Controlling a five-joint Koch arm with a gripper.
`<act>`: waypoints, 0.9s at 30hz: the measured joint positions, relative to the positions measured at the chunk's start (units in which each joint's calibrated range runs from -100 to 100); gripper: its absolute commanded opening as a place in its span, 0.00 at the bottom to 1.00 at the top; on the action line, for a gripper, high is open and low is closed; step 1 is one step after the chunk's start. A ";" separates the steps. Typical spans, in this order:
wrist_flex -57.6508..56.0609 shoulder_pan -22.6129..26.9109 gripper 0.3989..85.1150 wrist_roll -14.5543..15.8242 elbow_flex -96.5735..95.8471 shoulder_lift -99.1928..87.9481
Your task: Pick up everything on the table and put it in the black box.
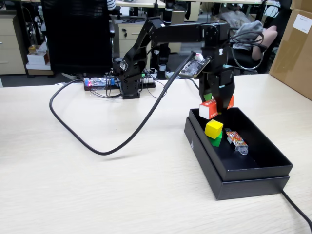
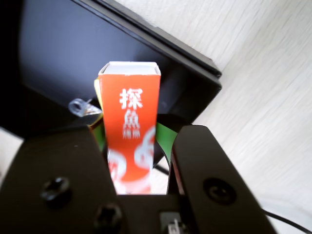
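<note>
pale table (image 1: 73,180), black box (image 1: 253,178), cable (image 1: 97,146)

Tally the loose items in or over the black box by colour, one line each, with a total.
Red carton, held in the gripper over the black box: 1
Yellow cube: 1
Green cube: 1
Orange-patterned wrapped item: 1
Total: 4
</note>
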 measured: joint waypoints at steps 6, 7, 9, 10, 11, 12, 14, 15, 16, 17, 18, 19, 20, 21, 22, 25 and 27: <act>0.08 0.00 0.34 0.00 -1.64 0.13; 0.08 -0.05 0.34 0.00 -1.64 0.13; 0.08 -0.20 0.34 0.00 -1.64 0.13; 0.08 -0.29 0.34 0.00 -1.64 0.13; 0.08 -0.34 0.34 -0.05 -1.64 0.13; 0.08 -0.44 0.34 -0.05 -1.64 0.13; 0.08 -0.63 0.40 -0.05 -1.64 0.13; 0.08 -0.68 0.41 -0.05 -1.64 0.00; 0.08 -0.78 0.41 -0.05 -1.64 -0.25; 0.08 -0.88 0.41 -0.05 -1.64 -0.63; 0.08 -1.03 0.41 -0.05 -1.74 -1.39; 0.08 -1.17 0.41 -0.05 -1.74 -2.53; 0.08 -1.42 0.42 -0.10 -1.74 -3.80; 0.08 -1.76 0.45 -0.20 -1.92 -5.32; 0.08 -2.15 0.46 -0.39 -2.92 -6.84; 0.08 -3.91 0.50 -1.27 -5.84 -10.77; 0.25 -6.11 0.50 -2.54 -10.32 -14.95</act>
